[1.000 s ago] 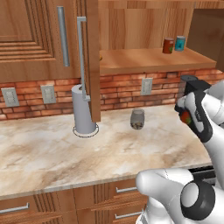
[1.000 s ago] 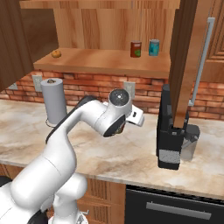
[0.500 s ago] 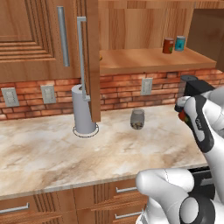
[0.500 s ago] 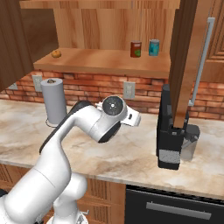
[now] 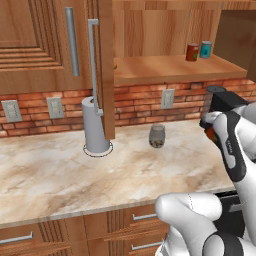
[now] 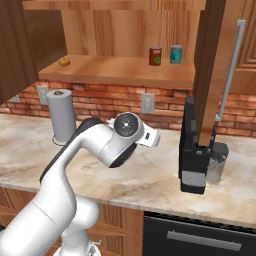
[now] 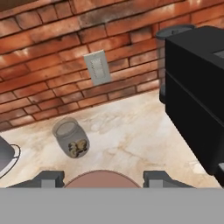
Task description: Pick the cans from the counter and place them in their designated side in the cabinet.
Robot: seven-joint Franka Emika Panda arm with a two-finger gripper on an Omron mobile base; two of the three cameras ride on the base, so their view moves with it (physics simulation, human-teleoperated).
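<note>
Fingers [image 7: 52, 178] of my gripper [image 7: 103, 179] are clamped on a red can [image 7: 101, 179], whose round reddish-brown top sits between the two tips in my hand view. From the left base view a bit of red [image 5: 210, 134] peeks out under my hand, raised above the counter [image 5: 60, 175]. The glass jar [image 7: 71, 138] is my landmark: it stands on the counter against the brick wall, below a wall outlet [image 7: 98, 68]. I hover to its right and nearer the counter's front edge. Right of the jar stands a black coffee machine [image 7: 197, 92]; left of it, a grey paper towel roll [image 5: 95, 126]. Above the jar, on the open cabinet [image 5: 165, 67] shelf, the other red can [image 5: 192, 52] stands just beside a teal can [image 5: 205, 49].
</note>
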